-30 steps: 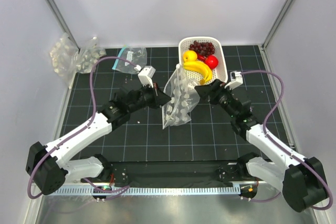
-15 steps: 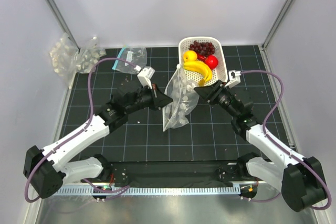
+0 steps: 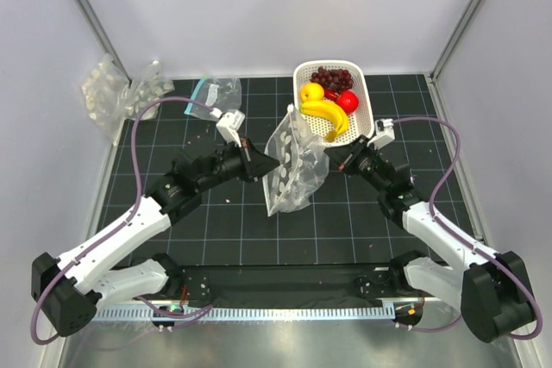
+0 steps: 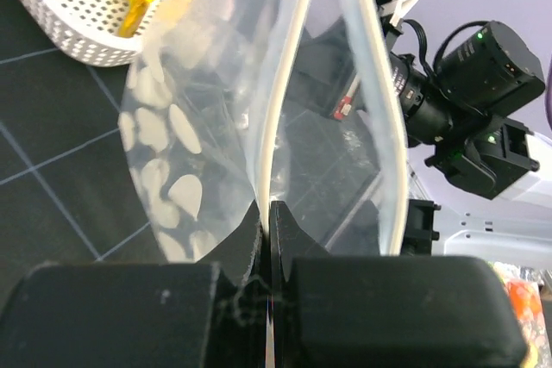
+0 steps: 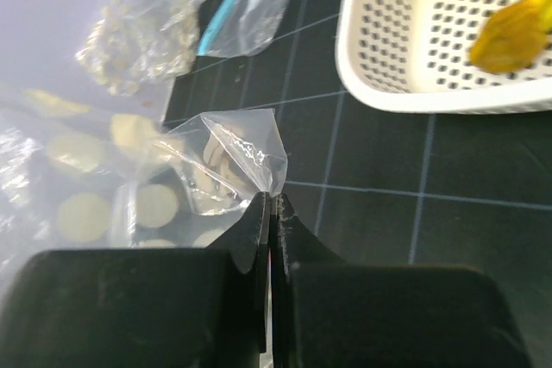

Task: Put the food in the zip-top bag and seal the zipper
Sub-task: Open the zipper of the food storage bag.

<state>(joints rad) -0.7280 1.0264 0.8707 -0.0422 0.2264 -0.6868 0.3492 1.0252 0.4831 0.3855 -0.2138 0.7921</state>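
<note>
Clear, crinkly, white-spotted plastic: the zip-top bag [image 3: 291, 170] stands mid-counter, toward the far edge, pale rim [image 4: 278, 92] parted, left gripper [image 4: 269, 211] and right gripper [image 5: 270, 202] each clamped on it.

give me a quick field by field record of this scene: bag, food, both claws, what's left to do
bag: clear, stretched between the two claws
left claw: shut on the bag's mouth edge
right claw: shut on a bag corner
zipper: open, not sealed
food: banana, yellow fruit, red fruit, grapes, all in the white basket
food in bag: none seen
other: teal-strip bag, bumpy packs
left to do: load food, seal
</note>
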